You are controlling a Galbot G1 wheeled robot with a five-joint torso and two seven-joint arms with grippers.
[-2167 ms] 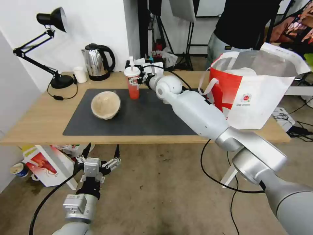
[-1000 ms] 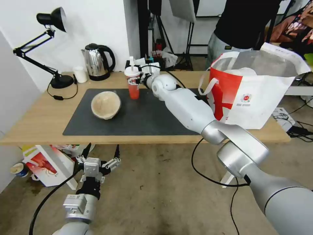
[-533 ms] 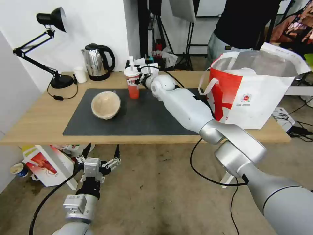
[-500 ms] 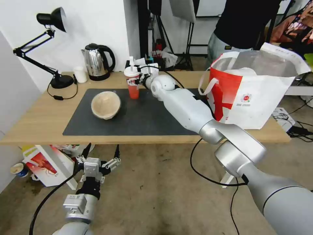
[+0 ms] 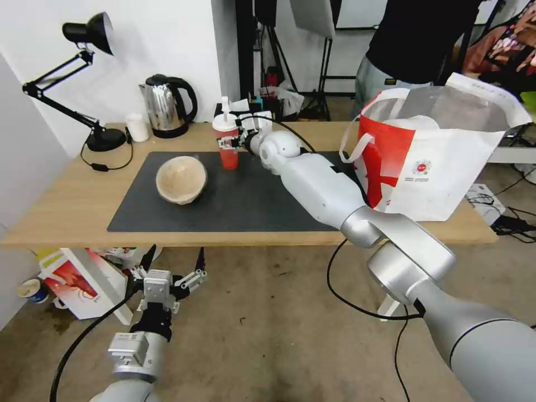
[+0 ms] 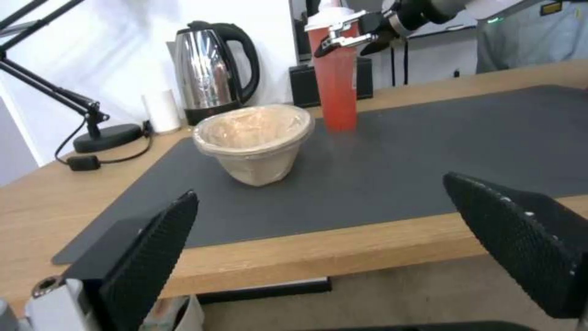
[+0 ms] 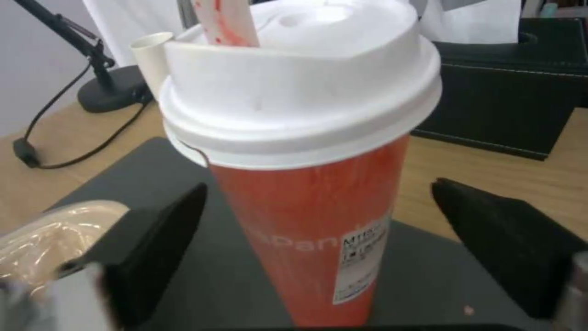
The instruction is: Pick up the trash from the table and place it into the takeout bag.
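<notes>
Both black fingers [image 7: 153, 239] of the right gripper [image 7: 319, 248] stood spread, one on either side of the tall red drink cup with white lid and straw [image 7: 306, 151], with a visible gap to the cup wall on each side. That cup [image 5: 228, 139] stood upright at the far edge of the large dark grey rectangular mat [image 5: 234, 206] on the long light-wood table [image 5: 67, 212]. Near it on the mat sat the round beige bowl with a film-covered top [image 5: 181, 178], upright and well apart from the gripper. At the table's right end stood the large boxy white takeout bag with red side panel [image 5: 435, 162], its mouth open and a white rounded item lying inside. Below the table's front edge the left gripper [image 5: 165, 282] hung parked, fingers [image 6: 150, 248] spread wide and holding nothing.
</notes>
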